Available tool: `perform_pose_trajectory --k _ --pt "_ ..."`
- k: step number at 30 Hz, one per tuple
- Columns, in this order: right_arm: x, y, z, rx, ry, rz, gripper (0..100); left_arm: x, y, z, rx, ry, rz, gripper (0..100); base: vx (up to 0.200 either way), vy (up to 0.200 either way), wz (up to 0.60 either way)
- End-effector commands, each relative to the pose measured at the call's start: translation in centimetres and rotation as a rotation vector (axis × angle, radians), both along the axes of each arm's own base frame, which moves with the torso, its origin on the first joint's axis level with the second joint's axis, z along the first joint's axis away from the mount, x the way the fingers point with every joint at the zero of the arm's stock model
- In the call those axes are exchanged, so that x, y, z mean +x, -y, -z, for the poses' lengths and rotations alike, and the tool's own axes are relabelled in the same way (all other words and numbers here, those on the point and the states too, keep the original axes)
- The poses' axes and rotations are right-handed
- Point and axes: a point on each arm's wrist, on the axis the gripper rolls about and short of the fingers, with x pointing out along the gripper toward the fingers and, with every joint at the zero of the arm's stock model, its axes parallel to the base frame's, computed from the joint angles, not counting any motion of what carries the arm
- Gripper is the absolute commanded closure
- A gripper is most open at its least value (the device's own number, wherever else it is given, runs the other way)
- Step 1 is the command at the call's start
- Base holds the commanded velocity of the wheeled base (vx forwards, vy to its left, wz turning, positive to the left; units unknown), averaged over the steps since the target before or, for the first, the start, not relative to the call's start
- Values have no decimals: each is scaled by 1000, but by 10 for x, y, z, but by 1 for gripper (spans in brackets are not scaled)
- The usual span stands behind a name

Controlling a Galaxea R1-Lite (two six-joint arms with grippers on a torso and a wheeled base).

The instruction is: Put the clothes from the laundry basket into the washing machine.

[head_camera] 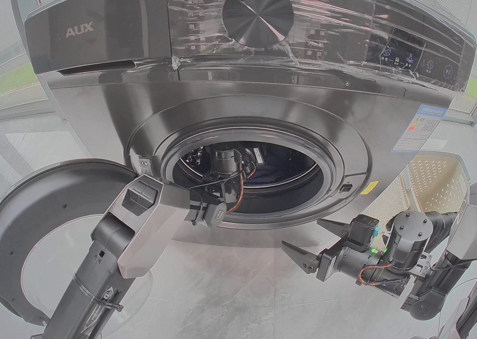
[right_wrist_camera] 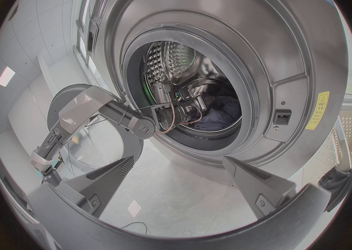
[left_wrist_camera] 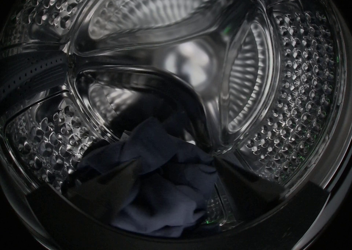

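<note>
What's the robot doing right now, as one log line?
left gripper: open, inside drum | clothes: in drum | right gripper: open, outside

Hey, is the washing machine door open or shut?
Open. The door is swung aside to the left, and the drum is exposed with dark clothes inside.

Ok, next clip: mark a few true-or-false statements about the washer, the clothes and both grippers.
1. The washing machine door is shut. False: it stands swung open.
2. The left gripper is inside the drum. True.
3. The right gripper holds a garment. False: it is open and empty, outside the machine.
4. Dark blue clothes lie in the drum. True.
</note>
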Motion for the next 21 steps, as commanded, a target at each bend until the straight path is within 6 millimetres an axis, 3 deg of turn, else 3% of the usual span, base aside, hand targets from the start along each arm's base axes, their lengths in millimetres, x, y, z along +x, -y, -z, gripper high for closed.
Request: perform_pose_trajectory --k 1,5,9,12,15,21 --pt "0 0 0 -1 -2 0 0 -7 6 -14 -9 21 15 0 0 0 0" --pt "0 0 1 -3 -4 0 0 -25 17 -9 39 -11 46 0 0 0 0" --pt "-1 1 1 -3 -4 0 0 -63 32 0 152 -29 115 0 0 0 0" --pt "-1 1 1 -4 -3 1 0 -77 33 4 207 -40 136 0 0 0 0" --pt "-1 2 -1 0 2 1 0 -102 27 10 270 -58 167 0 0 0 0" --pt "-1 2 -1 0 2 5 0 -141 23 0 278 -40 211 0 0 0 0"
